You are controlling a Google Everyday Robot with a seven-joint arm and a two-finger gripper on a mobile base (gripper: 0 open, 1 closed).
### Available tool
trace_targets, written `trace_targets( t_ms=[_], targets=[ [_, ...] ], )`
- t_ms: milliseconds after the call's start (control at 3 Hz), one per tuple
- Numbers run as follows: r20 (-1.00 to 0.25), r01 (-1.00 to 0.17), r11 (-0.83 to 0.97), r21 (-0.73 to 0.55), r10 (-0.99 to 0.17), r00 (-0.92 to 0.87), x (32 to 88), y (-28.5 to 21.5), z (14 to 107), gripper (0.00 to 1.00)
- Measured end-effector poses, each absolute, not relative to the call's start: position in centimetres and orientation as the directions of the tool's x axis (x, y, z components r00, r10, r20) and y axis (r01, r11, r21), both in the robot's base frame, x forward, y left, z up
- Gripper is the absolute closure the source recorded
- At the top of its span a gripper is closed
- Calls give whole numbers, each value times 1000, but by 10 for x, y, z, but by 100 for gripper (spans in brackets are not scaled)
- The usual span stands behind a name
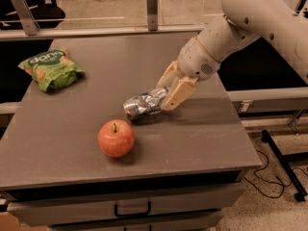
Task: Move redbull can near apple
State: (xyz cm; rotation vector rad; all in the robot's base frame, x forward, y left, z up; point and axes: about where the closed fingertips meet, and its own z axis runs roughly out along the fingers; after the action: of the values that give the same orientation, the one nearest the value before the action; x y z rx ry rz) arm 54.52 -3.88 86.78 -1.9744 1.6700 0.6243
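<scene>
- The redbull can [142, 105] is a small, slim silver can with blue patches. It lies on its side, just up and to the right of the apple [116, 138] and apart from it.
- The gripper [165, 96] sits at the can's right end, low over the middle of the desk [207, 136]. Its tan fingers [179, 93] are opening at that end, one on either side.
- Whether the can rests on the desk or hangs just above it cannot be told.
- The can's metal skin looks crumpled and shiny. It is probably very light, thin-walled and easy to crush further.
- A dented, glossy surface can slip or twist in a firm pinch, so a gentle squeeze across the body seems safest. A hold at one end may let the free end droop.
- As a cylinder on its side, it could roll once let go.
- The apple is round, smooth and red-orange with a yellowish blush and a short dark stem. It looks firm and would roll if nudged.
- A green chip bag [52, 69], soft and puffy, lies at the desk's far left corner, well apart from both.
- The desk top is flat, matte grey and hard, with a drawer and its dark handle [132, 210] below the front edge.
- The robot arm [240, 28] is smooth, off-white and rounded.
</scene>
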Motion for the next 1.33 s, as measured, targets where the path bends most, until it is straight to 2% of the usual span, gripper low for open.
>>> trace_targets(
  t_ms=[667, 1000, 1333],
  targets=[
    [-612, -980, -197, -23, -773, 169, 525, -36, 859, 12],
    [-614, -976, -216, -12, -769, 177, 517, -34, 859, 0],
    [-624, -979, -204, -11, -764, 166, 516, -39, 864, 0]
  ],
)
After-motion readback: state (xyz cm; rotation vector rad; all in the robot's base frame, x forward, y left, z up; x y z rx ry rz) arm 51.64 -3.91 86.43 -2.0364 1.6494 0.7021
